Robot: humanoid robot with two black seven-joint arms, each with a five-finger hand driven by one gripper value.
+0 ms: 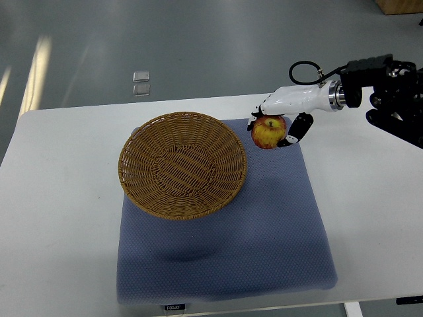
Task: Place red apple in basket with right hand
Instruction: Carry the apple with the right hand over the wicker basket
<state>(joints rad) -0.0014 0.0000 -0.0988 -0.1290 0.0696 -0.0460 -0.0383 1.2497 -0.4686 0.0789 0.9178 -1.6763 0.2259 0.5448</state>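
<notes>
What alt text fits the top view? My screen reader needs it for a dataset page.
The robot's right hand grips a red apple just right of a round wicker basket. The basket rests on a blue mat on a white table.

The only print I can find is a small dark tag (pixel 174 307) with pale lettering, sewn to the near edge of the blue-grey padded fabric mat (pixel 264 238), at about seven o'clock from the mat's middle. Its letters are too small and blurred for me to read with any confidence.
</notes>
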